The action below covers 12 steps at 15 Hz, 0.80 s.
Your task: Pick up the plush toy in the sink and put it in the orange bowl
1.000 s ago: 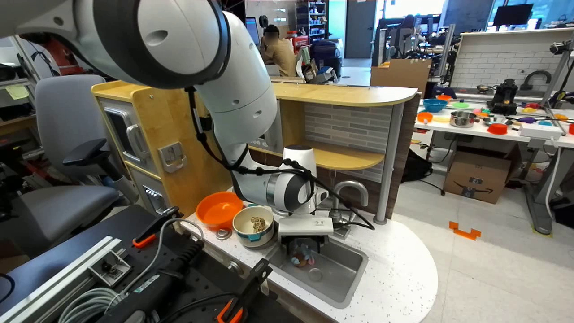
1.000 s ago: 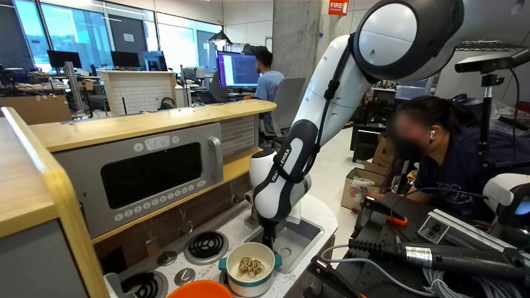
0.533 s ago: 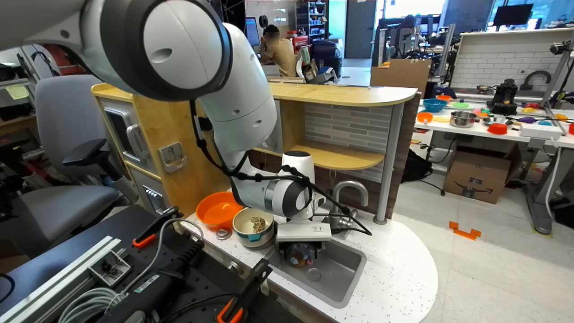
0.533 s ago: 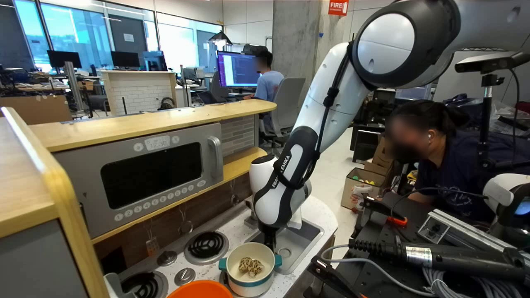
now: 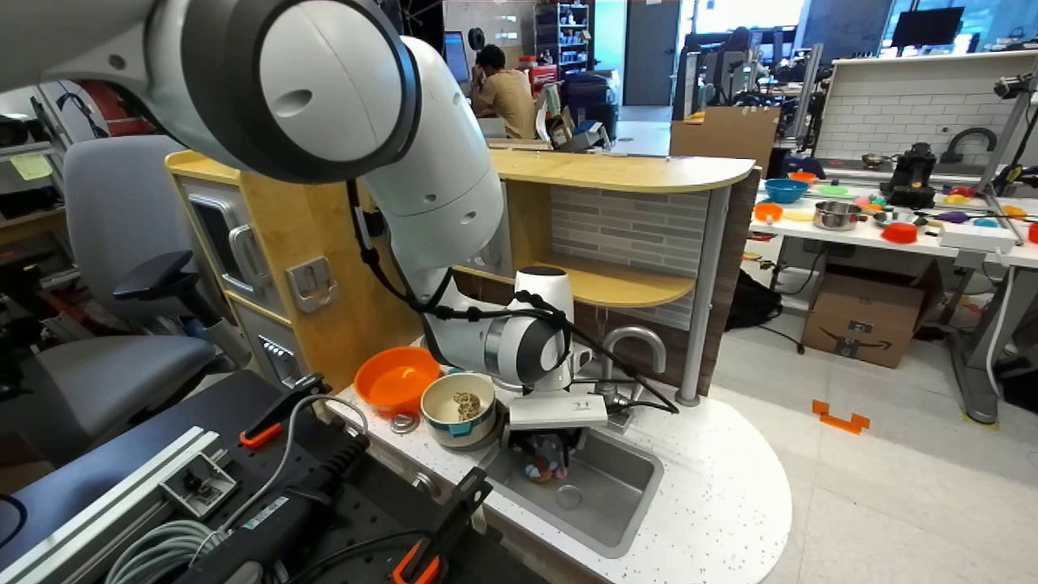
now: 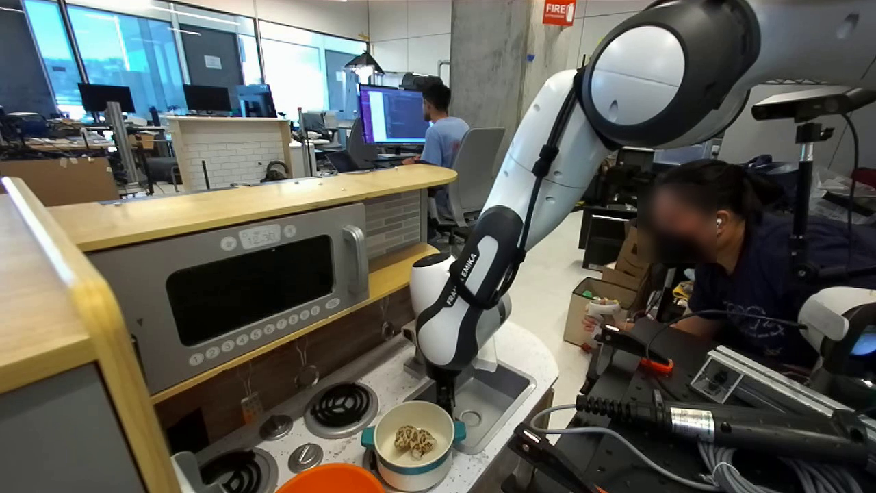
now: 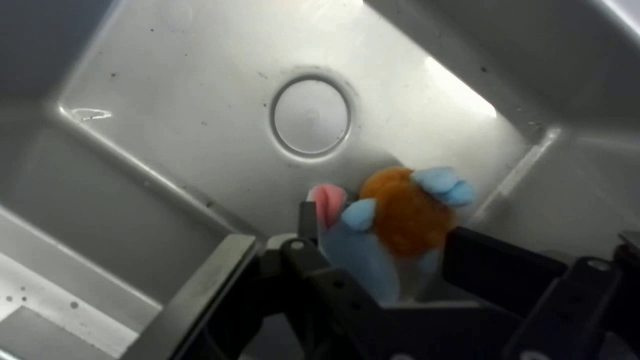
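In an exterior view, windows (image 6: pixel 291 65) at the upper left are overexposed to white and blue, and a person's face (image 6: pixel 674 216) at the right is smeared by blur. In the wrist view, glare is cast on the sink (image 7: pixel 200 85) at upper right; in the lower half, the gripper (image 7: pixel 381 237) is sunk in shadow and the plush toy (image 7: pixel 407 215) is softly blurred.

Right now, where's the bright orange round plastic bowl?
In an exterior view, the orange bowl is left of centre, immediately left of the round cream pot with teal handles.
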Available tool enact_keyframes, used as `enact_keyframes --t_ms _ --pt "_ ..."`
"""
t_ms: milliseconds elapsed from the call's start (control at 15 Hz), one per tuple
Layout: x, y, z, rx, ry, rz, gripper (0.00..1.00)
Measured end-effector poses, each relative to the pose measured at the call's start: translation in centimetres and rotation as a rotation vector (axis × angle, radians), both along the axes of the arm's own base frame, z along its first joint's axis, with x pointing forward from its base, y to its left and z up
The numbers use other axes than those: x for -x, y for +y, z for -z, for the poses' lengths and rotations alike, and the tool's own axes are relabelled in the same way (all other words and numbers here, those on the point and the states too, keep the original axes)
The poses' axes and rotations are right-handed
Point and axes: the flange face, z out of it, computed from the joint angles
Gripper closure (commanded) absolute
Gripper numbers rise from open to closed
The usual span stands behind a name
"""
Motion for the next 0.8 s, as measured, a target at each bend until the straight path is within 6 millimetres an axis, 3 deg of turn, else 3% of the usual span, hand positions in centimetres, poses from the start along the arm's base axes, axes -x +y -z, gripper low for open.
enact_keyframes --t_ms 267,533,800 --pt "-0.3 0.5 -0.9 -0.010 -0.003 -0.017 0.99" --pt "-0.1 0.3 -1.4 -0.014 -0.006 -0.014 1.00" --pt "1.1 -2.1 -0.8 -0.021 -0.012 0.026 1.00"
